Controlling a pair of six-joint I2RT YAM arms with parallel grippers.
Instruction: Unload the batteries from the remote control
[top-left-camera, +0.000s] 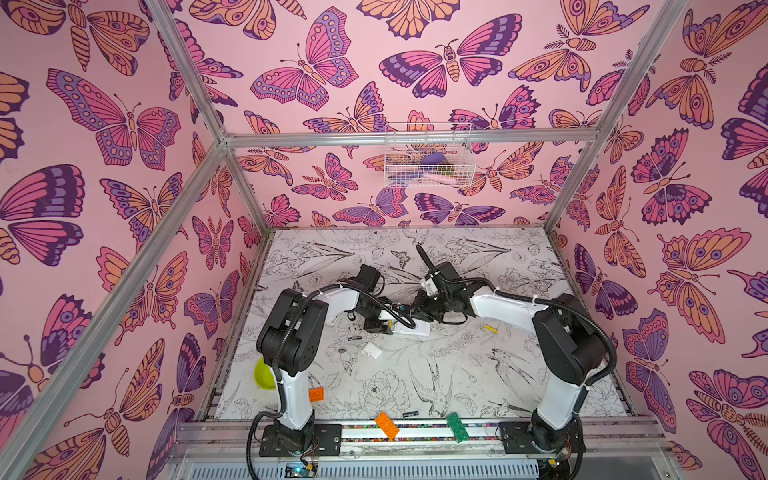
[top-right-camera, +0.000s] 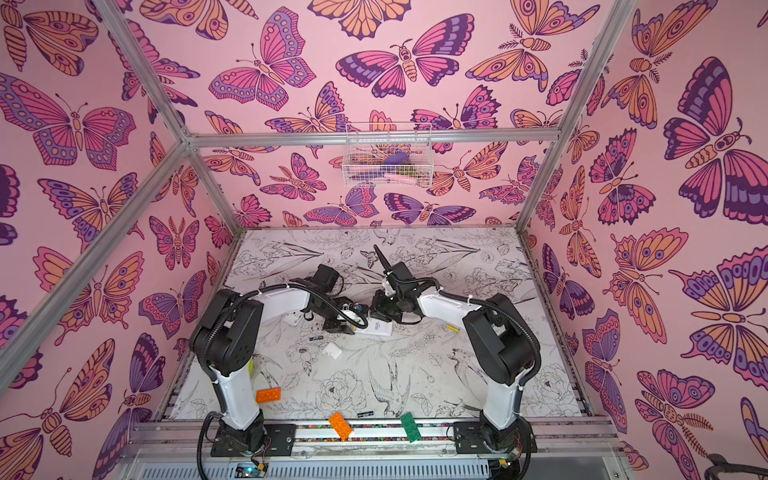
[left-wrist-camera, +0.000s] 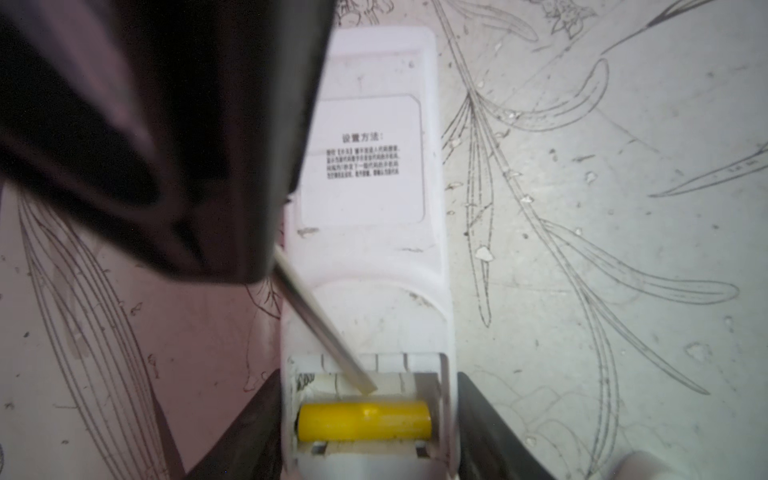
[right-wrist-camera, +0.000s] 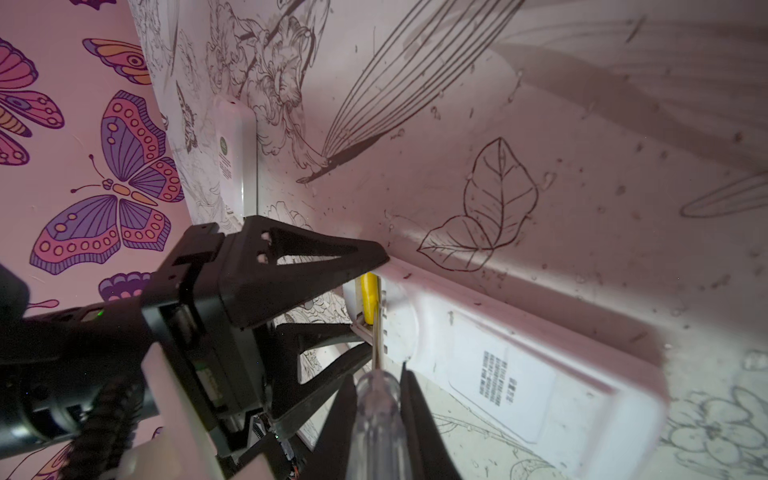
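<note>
1. The step in hand is prising a cell out of the remote (left-wrist-camera: 374, 166). It lies face down about mid-scene on the worktop (top-left-camera: 457, 374), with its compartment open at its left end.
2. The left fingers (left-wrist-camera: 486, 440) stand partly open, pressed against both long sides of the remote at the compartment end and pinning it down.
3. The right fingers (right-wrist-camera: 419, 424) are clamped tight on the clear handle of the tool (right-wrist-camera: 376, 415). Its metal shaft slants down into the compartment, and the tip sits in the empty bay just beside the yellow battery (left-wrist-camera: 363, 419). I cannot tell whether tip and cell touch.
4. Three cells are already out on the worktop:
   - the second yellow battery (top-left-camera: 490, 328), right of the remote;
   - a black battery (top-left-camera: 353, 338), left of the remote and a little nearer;
   - the other black battery (top-left-camera: 410, 414), at the near edge.
5. The white cover (top-left-camera: 372, 351) lies near the first black one.
6. Judged from this, the seated yellow battery is the last to come out.
7. The next move calls for working the tip under one end of that cell and levering it upward. The left fingers must hold the remote firm meanwhile, as a slip could skid the remote or flick the cell away.
</note>
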